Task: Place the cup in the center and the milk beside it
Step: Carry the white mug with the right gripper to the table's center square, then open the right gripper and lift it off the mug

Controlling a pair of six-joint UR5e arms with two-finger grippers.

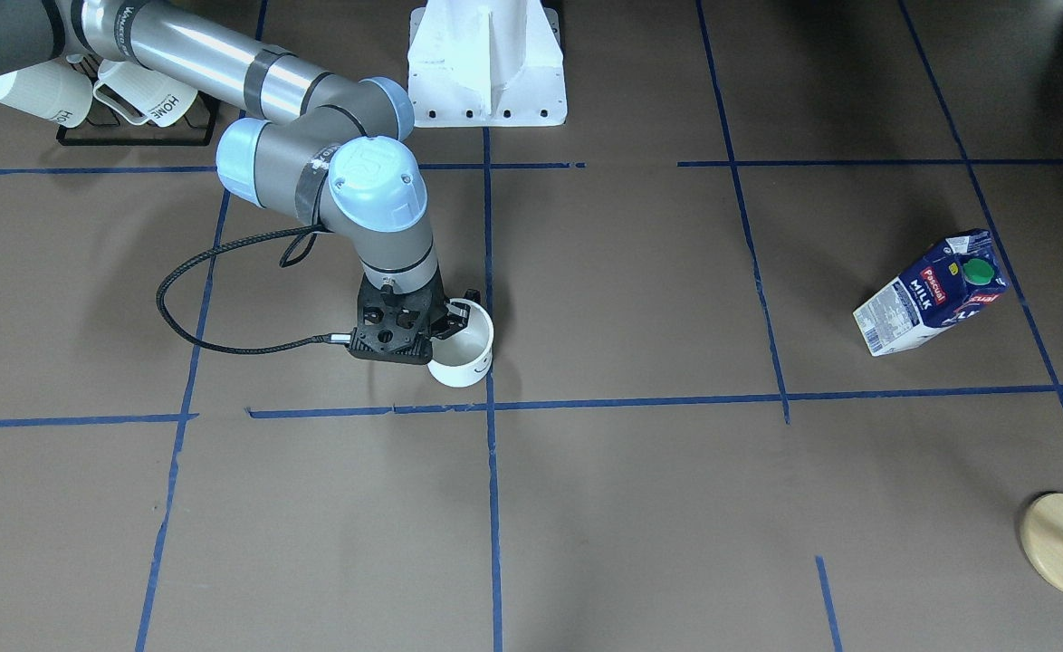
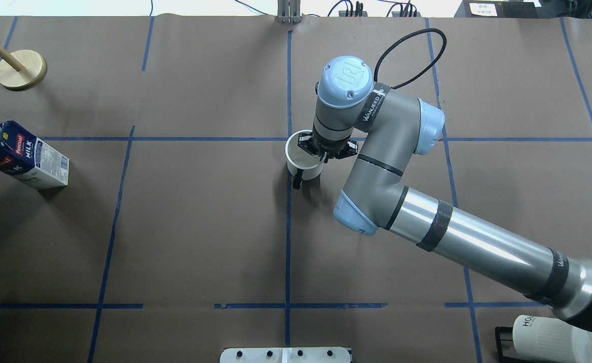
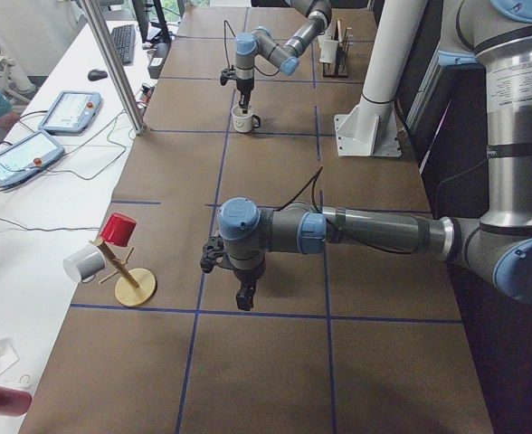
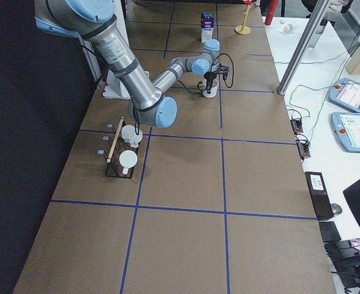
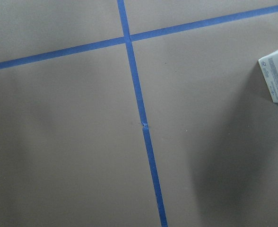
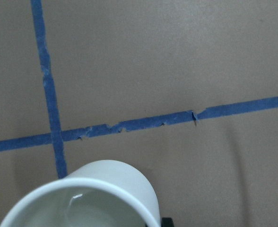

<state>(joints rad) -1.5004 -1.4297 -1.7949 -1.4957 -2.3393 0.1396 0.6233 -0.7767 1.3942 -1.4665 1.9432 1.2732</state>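
The cup (image 2: 302,162) is upright with its mouth open to the ceiling, just beside the center (image 2: 289,139). It is on the robot's side of the crossing and a little to the robot's right of the tape line that runs away from the base. Its small black handle (image 2: 296,181) points back toward the robot. Whether its base touches the bench (image 1: 631,525) or hangs just above it cannot be told. The right jaws come straight down from the right arm (image 2: 477,242) and are closed on the cup's wall at the rim, one finger inside and one outside. The right wrist view shows the cup's mouth at the bottom edge with the tape crossing just beyond it. The milk (image 2: 18,155) stands upright far to the robot's left, well apart from the cup, with its green cap on top. The left arm (image 3: 375,233) reaches out over the bench near the milk, and one white corner of the carton shows at the edge of the left wrist view. The left jaws appear only in the side view, so I cannot tell how far apart they are. A round wooden stand (image 2: 21,69) sits beyond the milk, and a black rack with ribbed white mugs (image 1: 133,100) sits near the robot's right.
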